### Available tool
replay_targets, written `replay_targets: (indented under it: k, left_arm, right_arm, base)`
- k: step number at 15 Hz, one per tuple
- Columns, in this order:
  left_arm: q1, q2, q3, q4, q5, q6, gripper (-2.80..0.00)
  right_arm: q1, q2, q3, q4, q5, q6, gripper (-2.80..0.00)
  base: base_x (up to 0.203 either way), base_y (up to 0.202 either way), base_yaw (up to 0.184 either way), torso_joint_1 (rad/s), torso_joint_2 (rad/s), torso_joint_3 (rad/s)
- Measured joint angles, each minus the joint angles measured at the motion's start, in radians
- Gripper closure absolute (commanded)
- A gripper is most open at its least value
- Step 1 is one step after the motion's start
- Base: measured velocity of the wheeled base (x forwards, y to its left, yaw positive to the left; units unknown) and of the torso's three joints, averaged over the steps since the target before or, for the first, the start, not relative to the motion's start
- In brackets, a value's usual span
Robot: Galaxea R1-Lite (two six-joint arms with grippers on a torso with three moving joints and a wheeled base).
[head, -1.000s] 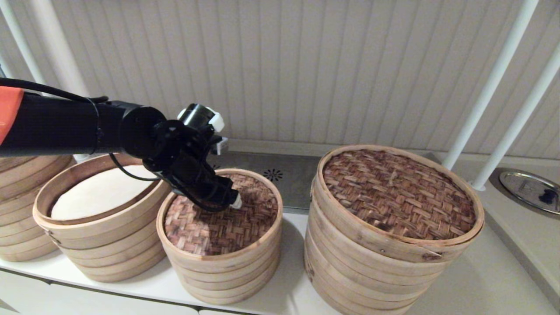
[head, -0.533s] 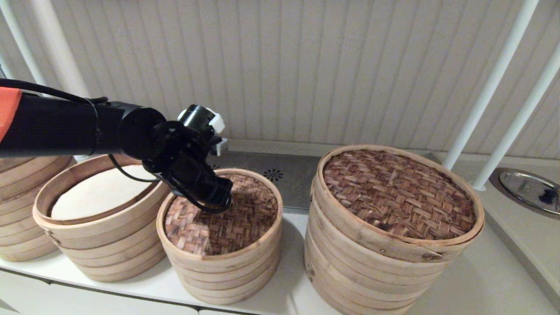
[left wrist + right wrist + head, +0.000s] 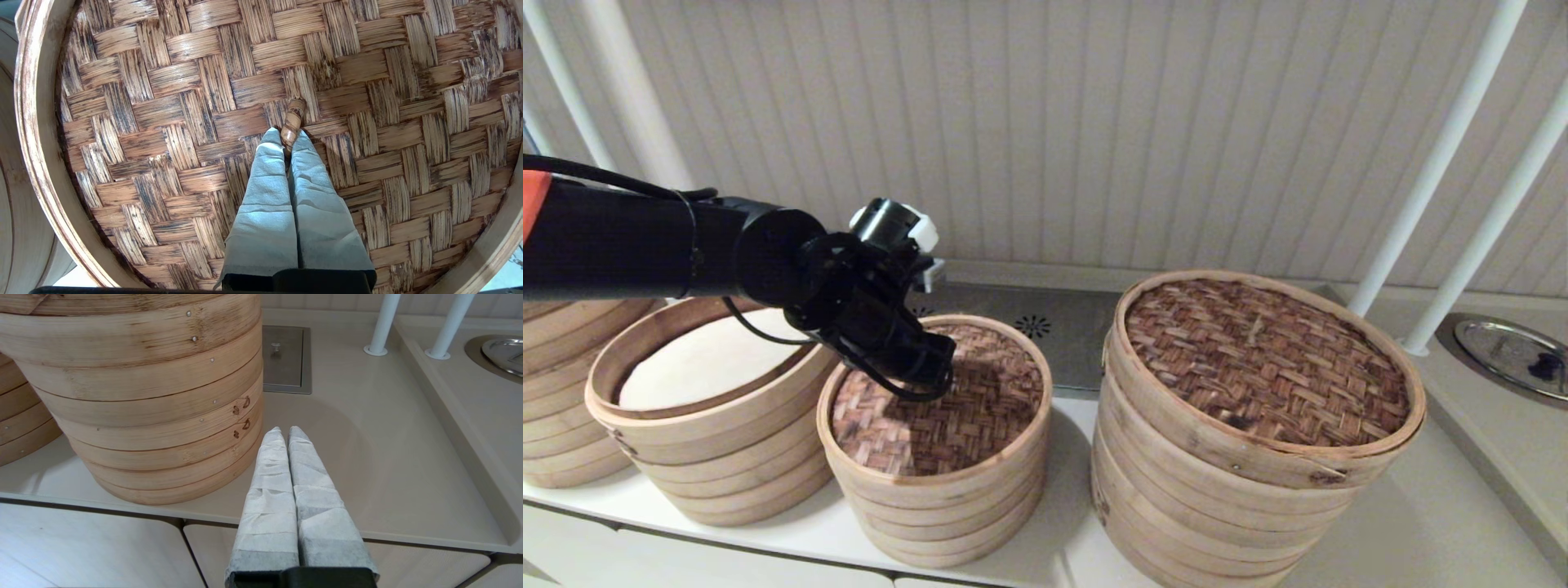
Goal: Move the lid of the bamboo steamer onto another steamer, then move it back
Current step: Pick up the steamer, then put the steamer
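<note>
The bamboo steamer lid [image 3: 968,420] has a pale rim and a pinkish-tan woven top. It sits on the narrowest stack, another steamer [image 3: 939,506], at the centre of the counter. My left gripper [image 3: 929,371] reaches down onto the lid's middle. In the left wrist view the left gripper [image 3: 288,136] is shut on the small loop handle [image 3: 294,116], and the woven lid [image 3: 163,122] fills the view. The steamer's inside is hidden under the lid. My right gripper [image 3: 286,433] is shut on nothing, low by the counter's front edge.
A wider stack [image 3: 711,457] stands open at the left, showing its white cloth liner [image 3: 707,359]. The biggest stack [image 3: 1258,457], with a dark woven lid, stands at the right. Another stack [image 3: 556,441] shows at the far left. White posts [image 3: 1445,155] and a metal dish [image 3: 1511,355] are at the right.
The white fingertip seen a second ago above the lid has gone out of sight as the left gripper closed. The left arm has shifted slightly left. The lid has hardly moved.
</note>
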Motion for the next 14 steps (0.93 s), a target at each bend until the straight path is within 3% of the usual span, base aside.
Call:
replay_targets:
  k: [14]
  left_arm:
    - [0.035,-0.127,-0.055,0.016,0.005,-0.002,0.0]
  right_arm:
    - [0.0,0.0,0.0,0.0,0.0,0.0,0.0]
  base:
    - [0.0,0.0,0.0,0.0,0.0,0.0]
